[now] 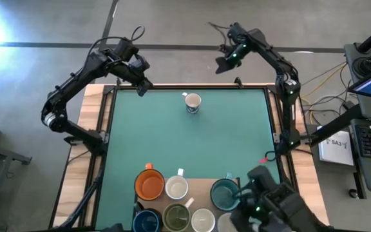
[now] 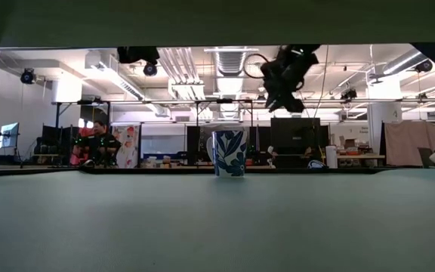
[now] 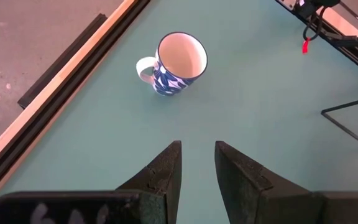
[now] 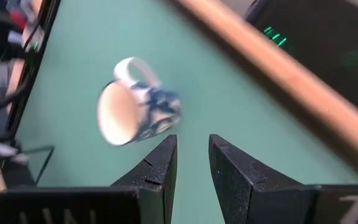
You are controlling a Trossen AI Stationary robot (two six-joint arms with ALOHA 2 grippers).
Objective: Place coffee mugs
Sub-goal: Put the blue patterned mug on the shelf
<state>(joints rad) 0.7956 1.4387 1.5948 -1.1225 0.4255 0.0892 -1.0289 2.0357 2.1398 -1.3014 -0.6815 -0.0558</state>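
One white mug with a blue leaf pattern (image 1: 192,102) (image 2: 229,153) (image 3: 176,62) (image 4: 135,112) stands upright on its base, alone on the far half of the green table. The other mugs are grouped at the near edge: orange (image 1: 149,185), white (image 1: 176,187), teal (image 1: 223,193), dark blue (image 1: 147,222), olive-green inside (image 1: 176,218), and white (image 1: 203,220). My left gripper (image 1: 142,89) (image 3: 197,149) hangs over the far left corner, open and holding nothing. My right gripper (image 1: 224,64) (image 4: 192,142) (image 2: 284,83) is raised beyond the far edge, open and holding nothing.
The grouped mugs sit partly on a tan board (image 1: 198,182) at the near edge. A dark device (image 1: 272,203) covers the near right corner. A red tag (image 1: 263,159) lies by the right rail. The bare green mat (image 1: 192,142) stretches between the lone mug and the group.
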